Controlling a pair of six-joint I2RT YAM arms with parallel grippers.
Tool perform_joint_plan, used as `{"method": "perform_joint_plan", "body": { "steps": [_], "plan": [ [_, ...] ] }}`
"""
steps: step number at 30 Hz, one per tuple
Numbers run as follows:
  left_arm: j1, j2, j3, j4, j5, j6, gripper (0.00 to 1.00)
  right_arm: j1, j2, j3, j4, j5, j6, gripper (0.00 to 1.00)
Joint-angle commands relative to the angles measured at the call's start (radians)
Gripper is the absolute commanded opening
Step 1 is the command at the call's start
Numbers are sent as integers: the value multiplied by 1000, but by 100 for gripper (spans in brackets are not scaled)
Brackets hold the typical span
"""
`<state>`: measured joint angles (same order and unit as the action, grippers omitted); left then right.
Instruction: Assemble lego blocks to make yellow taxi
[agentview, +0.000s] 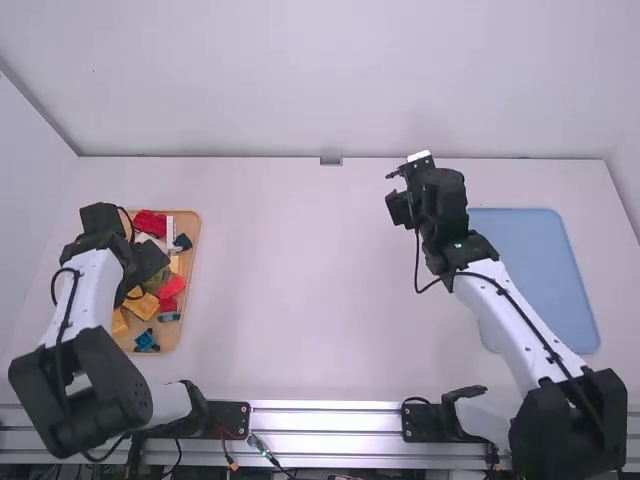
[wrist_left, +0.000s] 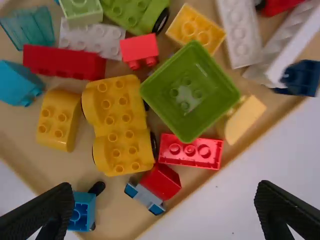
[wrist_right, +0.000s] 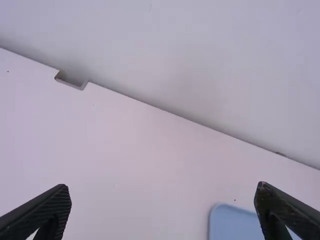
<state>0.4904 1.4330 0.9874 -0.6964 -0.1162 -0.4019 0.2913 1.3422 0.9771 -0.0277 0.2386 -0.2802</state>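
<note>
Left gripper (agentview: 148, 264) above tan tray (agentview: 196, 240), fingers apart; green box (wrist_left: 182, 75) beside yellow bricks (wrist_left: 117, 125); right gripper (agentview: 426, 195), likewise spread, over worktop (agentview: 300, 280).

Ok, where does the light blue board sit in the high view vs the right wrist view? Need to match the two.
High view: light blue board on the right side of the table, partly hidden by the right arm.
Right wrist view: one corner next to a finger of the right end effector, partly hidden behind it.
Shared landmark: small grey notch at the table's far edge.
</note>
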Motion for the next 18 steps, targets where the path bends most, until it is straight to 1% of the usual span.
{"method": "perform_joint_plan", "body": {
  "steps": [1, 7, 8, 10, 15, 18],
  "plan": [
    [17, 79, 28, -15, 1, -17, 98, 7, 25, 51, -3, 13, -9, 98],
    [21, 194, 38, -1, -7, -30, 100, 10, 39, 61, -2, 16, -15, 99],
    [21, 204, 37, 1, -8, -40, 98, 10, 38, 61, -2, 17, -15, 99],
    [21, 203, 22, 14, -12, -44, 96, 11, 39, 61, -2, 16, -15, 99],
    [23, 167, -3, 11, -40, -74, 99, 10, 38, 61, -2, 16, -15, 99],
    [50, 116, -39, 24, -18, -72, 99, 10, 38, 61, -2, 16, -15, 99]
  ]
}}
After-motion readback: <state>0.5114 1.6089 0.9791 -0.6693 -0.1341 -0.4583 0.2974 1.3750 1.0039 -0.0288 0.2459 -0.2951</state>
